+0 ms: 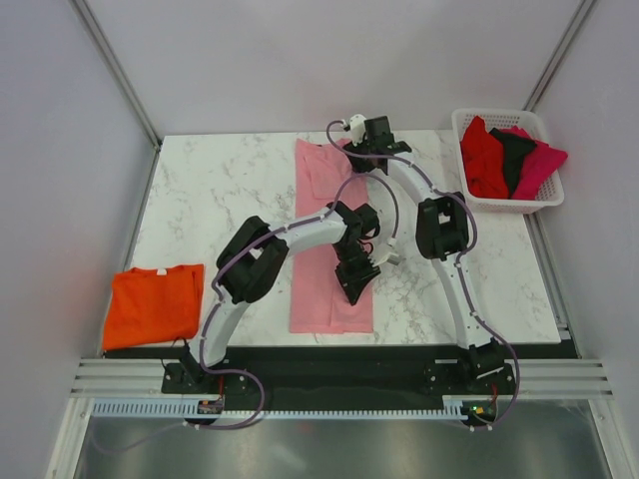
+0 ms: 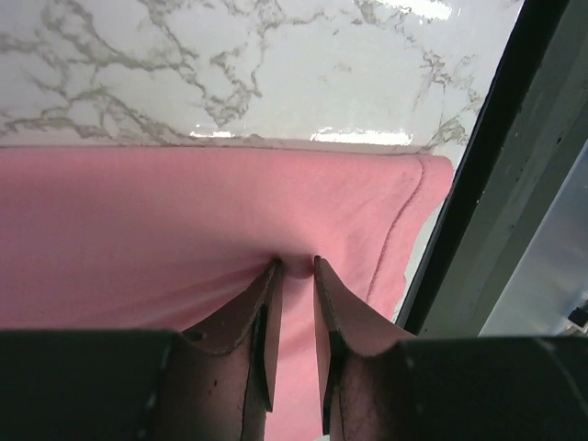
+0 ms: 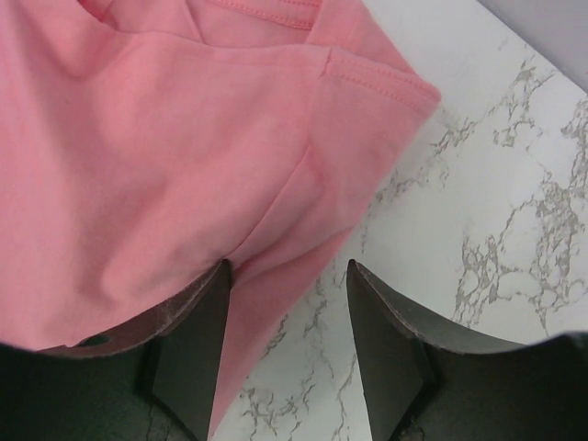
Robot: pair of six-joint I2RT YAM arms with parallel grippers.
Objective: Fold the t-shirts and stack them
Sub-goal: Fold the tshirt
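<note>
pink t-shirt [image 1: 319, 297]: fold in narrow left jaws, edge between wide right jaws

Left hand [image 2: 296, 266] pinched nearly closed, right hand [image 3: 288, 270] spread wide apart

**Left claw [image 2: 296, 266] nipping a pucker of the pink t-shirt [image 2: 165, 220]**
The two fingers [image 2: 260, 317] stand close together, with a small ridge of pink cloth pinched between their tips and creases running out from it. The shirt lies flat on the white marbled worktop [image 2: 276, 64]. Its stitched edge curves down on the right, close beside the worktop's dark border [image 2: 496, 184].
</note>
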